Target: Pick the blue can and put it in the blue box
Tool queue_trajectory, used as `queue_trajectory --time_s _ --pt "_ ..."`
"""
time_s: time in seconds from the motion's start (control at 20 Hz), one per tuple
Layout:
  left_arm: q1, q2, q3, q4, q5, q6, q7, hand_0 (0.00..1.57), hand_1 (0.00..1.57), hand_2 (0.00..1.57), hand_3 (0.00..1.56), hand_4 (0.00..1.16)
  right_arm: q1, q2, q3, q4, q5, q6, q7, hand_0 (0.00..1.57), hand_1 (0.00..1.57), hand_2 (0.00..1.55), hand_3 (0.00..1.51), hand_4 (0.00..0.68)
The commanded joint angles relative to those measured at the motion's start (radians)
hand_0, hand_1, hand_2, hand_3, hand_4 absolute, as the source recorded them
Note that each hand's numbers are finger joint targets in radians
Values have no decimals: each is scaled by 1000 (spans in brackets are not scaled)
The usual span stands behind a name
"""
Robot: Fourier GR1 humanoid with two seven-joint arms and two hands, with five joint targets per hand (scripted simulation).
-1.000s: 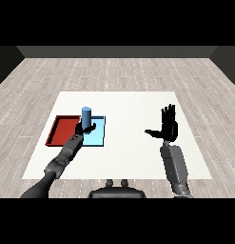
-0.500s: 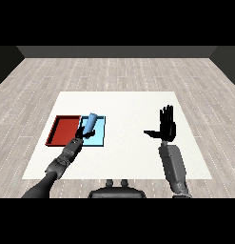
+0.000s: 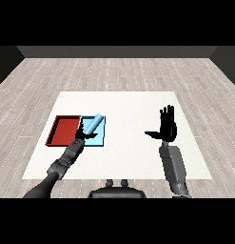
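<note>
Left hand [image 3: 81,136] has opened, letting go of the tilted blue can [image 3: 93,124] over the blue tray [image 3: 101,138]; right hand [image 3: 167,127], well right of that tray, fingers spread wide

One blue can [image 3: 93,125], one red tray [image 3: 64,131], one light blue tray [image 3: 98,138], and two hands: left hand [image 3: 81,135], right hand [image 3: 167,127].

Tilted blue can [image 3: 93,125] over light blue tray [image 3: 101,140]
</note>
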Motion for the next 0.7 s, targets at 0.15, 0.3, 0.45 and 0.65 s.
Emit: queue_trajectory --time_s 0.15,0.3,0.45,0.65 --pt "-25 11 86 -154 64 138 -227 0 0 0 0 0 -30 2 2 -23 -14 -2 33 0 0 0 0 0" --pt "-8 -1 129 -274 109 -36 -363 0 0 0 0 0 -1 10 24 -27 3 24 -5 0 0 0 0 0" --pt "46 -52 131 -394 128 -149 -512 0 0 0 0 0 32 -13 15 -36 -5 43 10 0 0 0 0 0" --pt "139 -24 105 -554 138 -286 -578 0 0 0 0 0 77 -17 39 30 28 96 -46 0 0 0 0 0"
